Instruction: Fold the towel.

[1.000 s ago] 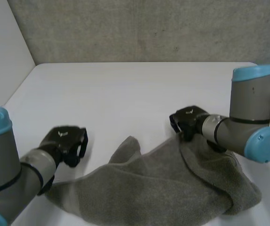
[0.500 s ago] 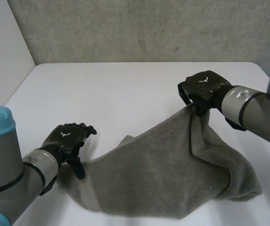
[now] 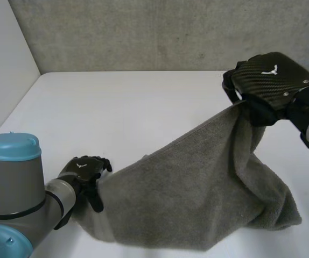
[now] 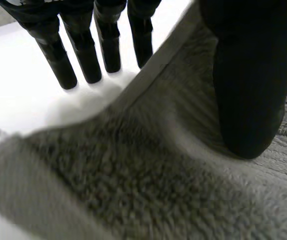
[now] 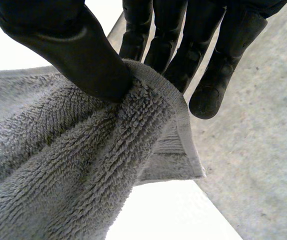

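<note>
towel strung between both hands, right end lifted

head view: grey towel [image 3: 197,193] runs as a slanted sheet across the white table [image 3: 133,107]. its high end is at the right hand [image 3: 270,83], which is held up off the table at the far right, near the concrete wall [image 3: 144,32]. below that hand the cloth hangs in a bunched fold and its near-right part lies heaped on the table. the low end lies flat at the near left, where the left hand [image 3: 84,171] sits on the towel's left edge, fingers pointing down. left arm [image 3: 14,183], grey with a blue cap, is in the near left corner.

left wrist view: the fingers [image 4: 83,55] are straight and close side by side, tips down at the bare table just past the towel's hem. the thumb [image 4: 248,90] lies flat on top of the cloth, well apart from the fingers. the hem runs through the gap between them, so nothing is squeezed here and the hand is spread, thumb pressing the towel.

right wrist view: thumb [image 5: 73,45] and fingers [image 5: 153,45] are closed on the towel's hemmed edge, pinching it near a corner. the small corner flap [image 5: 183,160] sticks out past the grip and the rest of the cloth falls away under the palm.
</note>
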Robot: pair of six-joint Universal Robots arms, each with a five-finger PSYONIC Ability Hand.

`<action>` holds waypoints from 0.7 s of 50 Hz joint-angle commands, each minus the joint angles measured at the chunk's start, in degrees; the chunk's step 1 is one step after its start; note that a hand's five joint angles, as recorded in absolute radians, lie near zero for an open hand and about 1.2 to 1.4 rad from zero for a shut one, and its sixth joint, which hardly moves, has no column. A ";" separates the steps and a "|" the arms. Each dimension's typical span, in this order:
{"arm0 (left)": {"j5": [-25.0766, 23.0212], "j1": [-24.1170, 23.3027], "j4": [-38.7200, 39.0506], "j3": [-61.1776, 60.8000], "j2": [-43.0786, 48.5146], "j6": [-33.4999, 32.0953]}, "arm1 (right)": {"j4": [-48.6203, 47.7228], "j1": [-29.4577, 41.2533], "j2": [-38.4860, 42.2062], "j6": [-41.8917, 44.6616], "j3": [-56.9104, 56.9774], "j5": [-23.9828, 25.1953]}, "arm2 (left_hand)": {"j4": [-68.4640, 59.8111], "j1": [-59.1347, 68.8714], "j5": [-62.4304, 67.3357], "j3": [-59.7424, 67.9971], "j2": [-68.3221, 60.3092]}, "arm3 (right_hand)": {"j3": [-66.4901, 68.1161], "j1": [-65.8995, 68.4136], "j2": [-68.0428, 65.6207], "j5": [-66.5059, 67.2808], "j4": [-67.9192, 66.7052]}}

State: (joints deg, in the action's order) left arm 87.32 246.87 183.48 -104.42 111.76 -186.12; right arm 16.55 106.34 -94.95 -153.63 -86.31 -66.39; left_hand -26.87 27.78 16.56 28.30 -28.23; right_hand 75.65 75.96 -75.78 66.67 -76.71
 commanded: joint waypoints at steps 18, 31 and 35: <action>2.41 0.01 13.40 15.26 0.03 -5.73 | -0.20 -2.36 22.44 9.84 16.53 -0.94 | -53.13 52.22 53.44 51.70 -51.77 | 4.35 4.04 -4.22 3.33 -3.29; 12.70 0.36 21.92 46.41 -2.51 -3.81 | -34.66 -1.75 24.11 -8.26 40.96 -9.81 | -53.13 52.22 53.44 51.70 -51.77 | 4.35 4.04 -4.22 3.33 -3.29; 15.33 0.80 23.60 45.19 -3.74 -2.32 | -33.35 -1.66 21.74 -10.64 33.43 -9.64 | -53.13 52.22 53.44 51.70 -51.77 | 4.35 4.04 -4.22 3.33 -3.29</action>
State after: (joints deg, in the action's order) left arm 98.06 247.20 203.69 -59.12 110.03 -190.56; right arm -13.79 104.89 -69.80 -159.61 -44.55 -75.66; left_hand -69.75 67.81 58.13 69.69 -69.71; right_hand 75.65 76.06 -75.78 66.68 -76.71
